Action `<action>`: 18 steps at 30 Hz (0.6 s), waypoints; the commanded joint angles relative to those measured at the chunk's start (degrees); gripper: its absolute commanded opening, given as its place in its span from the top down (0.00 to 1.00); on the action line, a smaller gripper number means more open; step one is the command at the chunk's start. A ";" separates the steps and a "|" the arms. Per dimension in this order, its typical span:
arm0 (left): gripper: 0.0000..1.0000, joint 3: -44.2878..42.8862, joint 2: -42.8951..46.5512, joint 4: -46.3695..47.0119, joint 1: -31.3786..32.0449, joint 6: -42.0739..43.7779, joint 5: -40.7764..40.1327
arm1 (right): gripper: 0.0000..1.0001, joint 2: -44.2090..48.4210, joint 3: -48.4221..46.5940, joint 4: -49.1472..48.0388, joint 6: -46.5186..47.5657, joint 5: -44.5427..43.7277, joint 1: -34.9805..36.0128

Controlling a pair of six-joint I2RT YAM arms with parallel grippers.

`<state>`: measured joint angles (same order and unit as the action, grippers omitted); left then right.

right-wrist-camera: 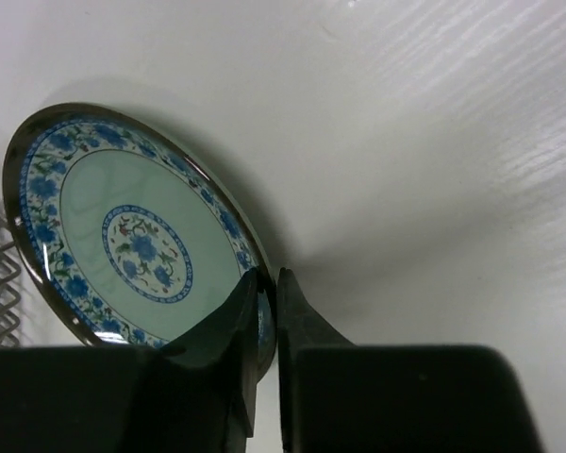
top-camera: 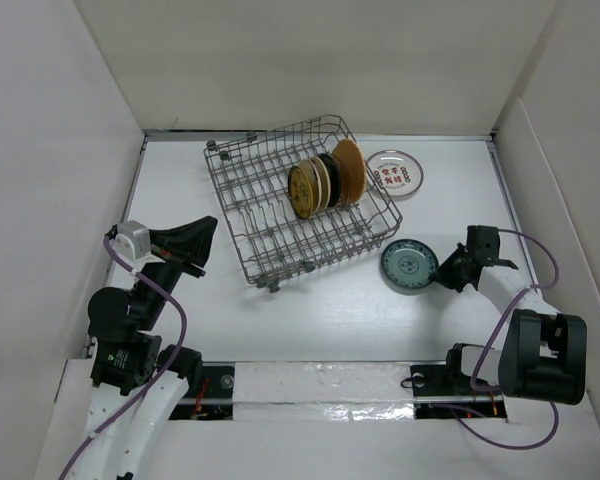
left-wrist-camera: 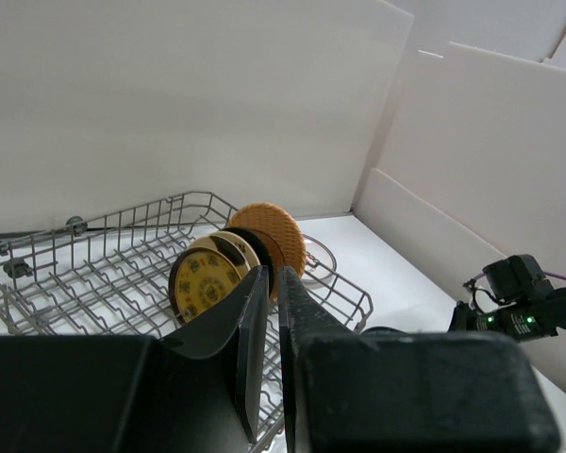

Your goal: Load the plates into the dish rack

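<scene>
The grey wire dish rack [top-camera: 270,200] stands at the middle back, also in the left wrist view [left-wrist-camera: 94,274]. Upright in it are a patterned yellow plate [top-camera: 305,192], a cream one, a black one and an orange-brown plate [top-camera: 348,170]; they show in the left wrist view [left-wrist-camera: 203,283]. A white plate with red marks [top-camera: 394,173] lies flat right of the rack. My right gripper [top-camera: 446,270] is shut on the rim of the patterned teal plate [top-camera: 408,265], which is tilted up off the table [right-wrist-camera: 132,245]. My left gripper [top-camera: 205,232] is shut and empty, left of the rack.
White walls enclose the table on three sides. The rack's left half holds no plates. My right arm's base [top-camera: 429,379] sits at the near right, my left arm's base [top-camera: 217,383] at the near left.
</scene>
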<state>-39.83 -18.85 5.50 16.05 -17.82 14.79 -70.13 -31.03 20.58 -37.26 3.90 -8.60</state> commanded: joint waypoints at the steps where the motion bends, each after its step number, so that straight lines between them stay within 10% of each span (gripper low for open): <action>1: 0.93 -0.95 0.30 2.50 0.29 0.42 -0.11 | 0.93 -0.97 -1.05 -0.10 1.04 -1.70 -0.88; 7: 0.93 -0.86 0.83 2.33 0.29 0.60 -0.63 | 1.00 1.21 -3.33 2.53 1.74 -5.12 -1.51; 18: 0.93 -0.60 -1.18 2.85 0.29 0.25 0.33 | 1.00 15.64 -16.58 1.39 6.13 -39.04 10.53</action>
<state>-39.83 -19.09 5.54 16.05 -17.82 14.59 -55.37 -40.62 23.79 -34.13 -20.16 -0.03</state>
